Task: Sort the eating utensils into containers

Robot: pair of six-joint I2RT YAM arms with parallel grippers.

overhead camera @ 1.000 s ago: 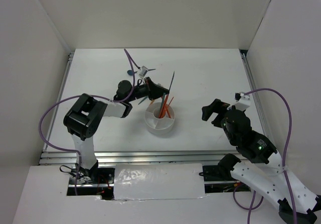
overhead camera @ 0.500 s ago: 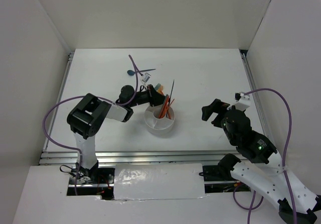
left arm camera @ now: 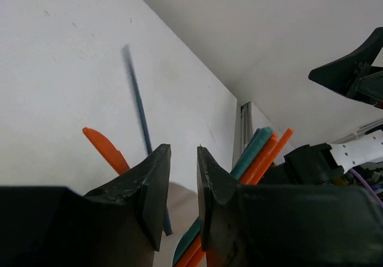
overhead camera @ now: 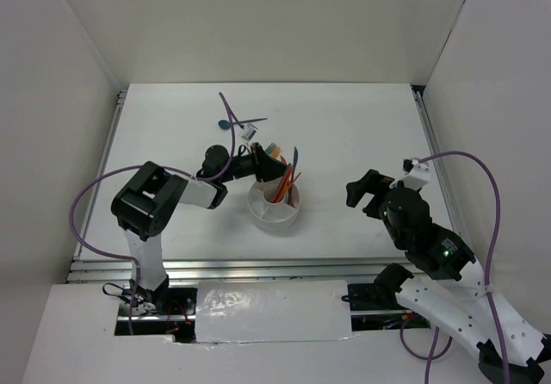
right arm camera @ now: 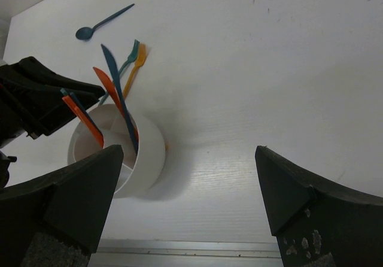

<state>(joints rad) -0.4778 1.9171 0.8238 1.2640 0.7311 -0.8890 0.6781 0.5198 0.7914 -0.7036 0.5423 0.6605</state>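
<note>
I had the knives (overhead camera: 280, 186) standing in the holder (overhead camera: 274, 216), two forks (right arm camera: 140, 52) flat on the table (overhead camera: 362, 117) just behind it, the spoon (right arm camera: 83, 33) farther back-left of it.

white holder (right arm camera: 151, 154): 1 | blue spoon (right arm camera: 102, 23): 1 | forks: 2, teal fork (right arm camera: 131, 54) 1, orange fork (right arm camera: 139, 56) 1 | orange flat-tipped piece (right arm camera: 103, 79): 1 | dark teal knife (right arm camera: 114, 70): 1 | bundled orange sticks (left arm camera: 273, 147): at least 2 | bundled teal stick (left arm camera: 255, 143): at least 1

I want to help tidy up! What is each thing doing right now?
Holder, upright, partly filled.
Spoon, lying on the table.
Forks, lying on the table.
Knives, standing in the holder.
Left gripper, slightly open, empty.
Right gripper, wide open, empty.
</note>
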